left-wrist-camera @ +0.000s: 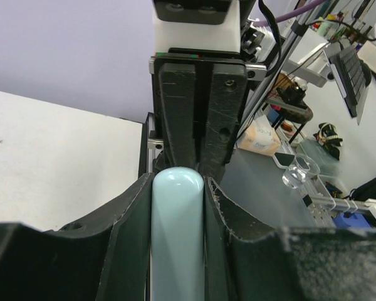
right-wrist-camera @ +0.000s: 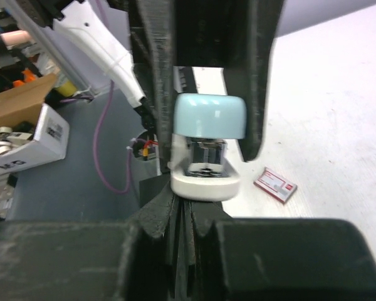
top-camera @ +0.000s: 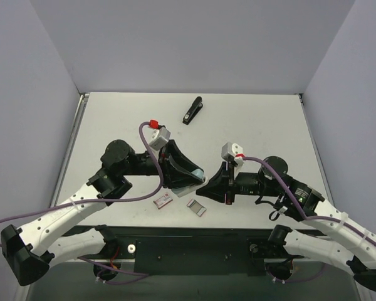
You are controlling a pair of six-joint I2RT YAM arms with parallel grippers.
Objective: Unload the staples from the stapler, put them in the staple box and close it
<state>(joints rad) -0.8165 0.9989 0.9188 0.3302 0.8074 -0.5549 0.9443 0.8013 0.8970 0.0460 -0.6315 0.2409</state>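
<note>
My left gripper (top-camera: 189,177) is shut on a stapler (left-wrist-camera: 177,238) with a pale blue top and a white base (right-wrist-camera: 207,183), held off the table with its nose toward the right arm. Its metal staple channel (right-wrist-camera: 205,157) shows between top and base. My right gripper (right-wrist-camera: 185,204) is shut with nothing in it, and its tips sit just under the front of the white base. In the left wrist view those shut fingers (left-wrist-camera: 203,119) stand straight behind the stapler's blue end. A small flat box with a grey middle lies on the table below the two grippers.
A small pinkish-red box (top-camera: 162,200) lies near the table's front edge, also seen on the right wrist camera as the box (right-wrist-camera: 276,185). A slim black stapler (top-camera: 192,110) lies at the back centre. Grey walls close the table on three sides.
</note>
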